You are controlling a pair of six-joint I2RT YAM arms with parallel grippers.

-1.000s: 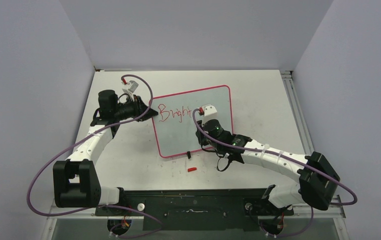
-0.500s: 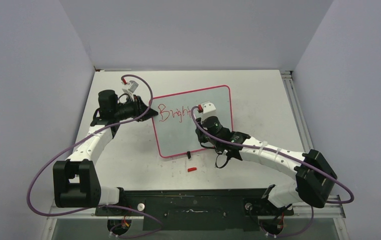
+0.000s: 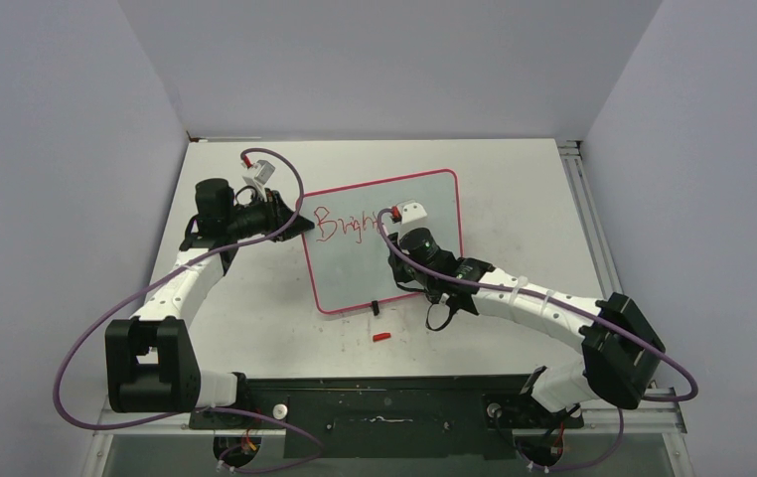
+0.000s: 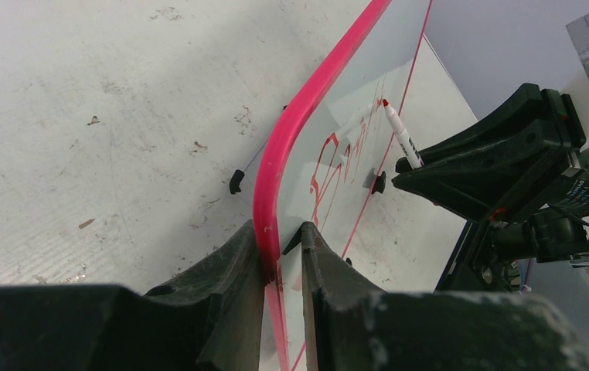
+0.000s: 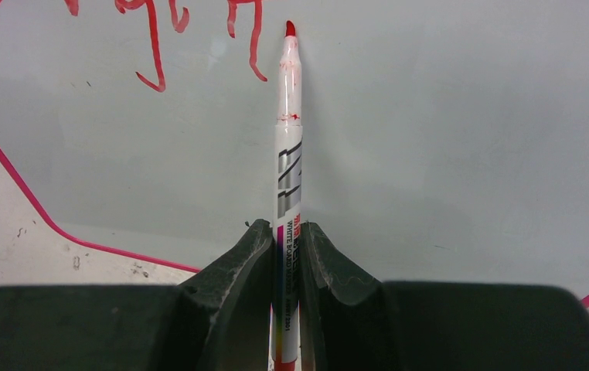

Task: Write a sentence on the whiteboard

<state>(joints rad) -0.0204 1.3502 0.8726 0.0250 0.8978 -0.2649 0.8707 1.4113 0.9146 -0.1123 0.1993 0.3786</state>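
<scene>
Red-tipped marker point(image 5: 288, 154), pinched in the right fingers point(image 5: 254, 251), aims its tip just right of the last letter of the sentence point(image 5: 153, 54) on the whiteboard point(image 5: 446, 139); left fingers point(image 4: 245, 259) clamp its pink frame point(image 4: 295, 131).

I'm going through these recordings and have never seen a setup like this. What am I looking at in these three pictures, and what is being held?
These are two robot arms bolted at the near edge of a table. The overhead picture looks down from above and behind them. The other two come from a camera on each wrist, so each shows its own black jaws at the bottom.

On the table sits a whiteboard with a pink-red frame. The left arm has its jaws shut on the board's left edge, apparently steadying it. The right arm has its jaws shut on a red marker, its tip at or just off the board beside the red lettering, which reads roughly "Bright". A small red piece, perhaps the marker's cap, lies in front of the board.
</scene>
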